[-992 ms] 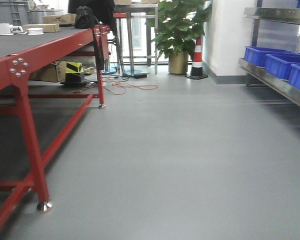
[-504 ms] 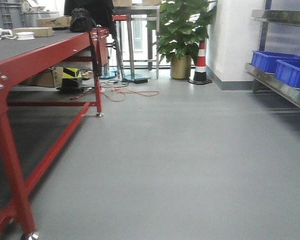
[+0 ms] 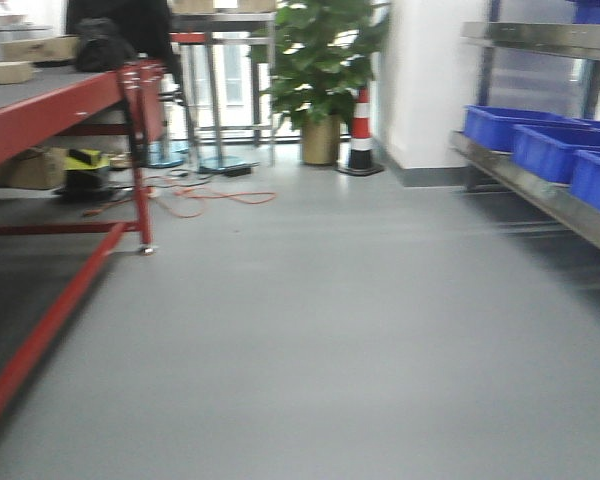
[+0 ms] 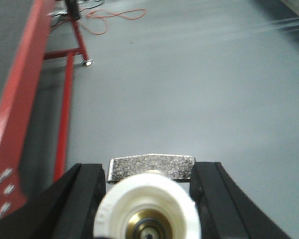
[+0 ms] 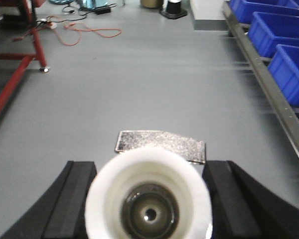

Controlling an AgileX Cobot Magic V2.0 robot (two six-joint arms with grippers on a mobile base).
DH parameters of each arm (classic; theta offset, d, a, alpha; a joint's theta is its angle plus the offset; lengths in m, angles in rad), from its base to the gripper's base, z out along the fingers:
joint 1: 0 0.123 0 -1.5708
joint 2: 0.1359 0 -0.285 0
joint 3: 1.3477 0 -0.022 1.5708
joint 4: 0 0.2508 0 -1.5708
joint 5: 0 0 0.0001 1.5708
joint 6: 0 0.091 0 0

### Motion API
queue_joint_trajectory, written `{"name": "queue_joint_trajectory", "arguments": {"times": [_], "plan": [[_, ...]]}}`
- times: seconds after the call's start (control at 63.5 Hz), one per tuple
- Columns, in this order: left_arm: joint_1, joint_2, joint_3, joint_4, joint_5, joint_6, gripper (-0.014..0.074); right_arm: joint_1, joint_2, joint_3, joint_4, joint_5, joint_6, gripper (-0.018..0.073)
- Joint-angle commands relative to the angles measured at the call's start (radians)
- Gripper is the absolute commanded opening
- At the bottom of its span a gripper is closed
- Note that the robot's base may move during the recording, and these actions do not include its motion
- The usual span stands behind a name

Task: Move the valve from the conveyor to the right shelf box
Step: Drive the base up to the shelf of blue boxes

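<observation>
My left gripper (image 4: 149, 170) is shut on a valve (image 4: 147, 206) with a white round end, a brass core and a speckled silvery lever, held above the grey floor. My right gripper (image 5: 150, 167) is shut on a second valve (image 5: 148, 199) of the same kind. The right shelf (image 3: 540, 190) is a steel rack carrying blue boxes (image 3: 555, 148). It also shows in the right wrist view, where the boxes (image 5: 281, 31) lie ahead and to the right. The conveyor belt is in view at left. Neither gripper shows in the front view.
The red-framed conveyor (image 3: 70, 100) with cartons stands at left, its legs also in the left wrist view (image 4: 25, 104). An orange cable (image 3: 195, 200) lies on the floor. A potted plant (image 3: 320, 70) and a striped cone (image 3: 360, 130) stand at the back.
The front view has swung right and moved forward. The red conveyor has slid left and partly out of frame. The shelf with blue boxes has come further into view.
</observation>
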Motion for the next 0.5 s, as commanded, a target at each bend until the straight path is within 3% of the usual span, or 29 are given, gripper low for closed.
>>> {"name": "queue_joint_trajectory", "arguments": {"times": [0.0,0.488], "plan": [[-0.006,-0.007,-0.013,-0.007,-0.057,-0.004,-0.0111,-0.004,-0.017,-0.019,-0.011,-0.085,0.000,-0.0152],[-0.006,-0.007,-0.013,-0.007,-0.057,-0.004,-0.0111,-0.004,-0.017,-0.019,-0.011,-0.090,0.000,-0.0152]]}}
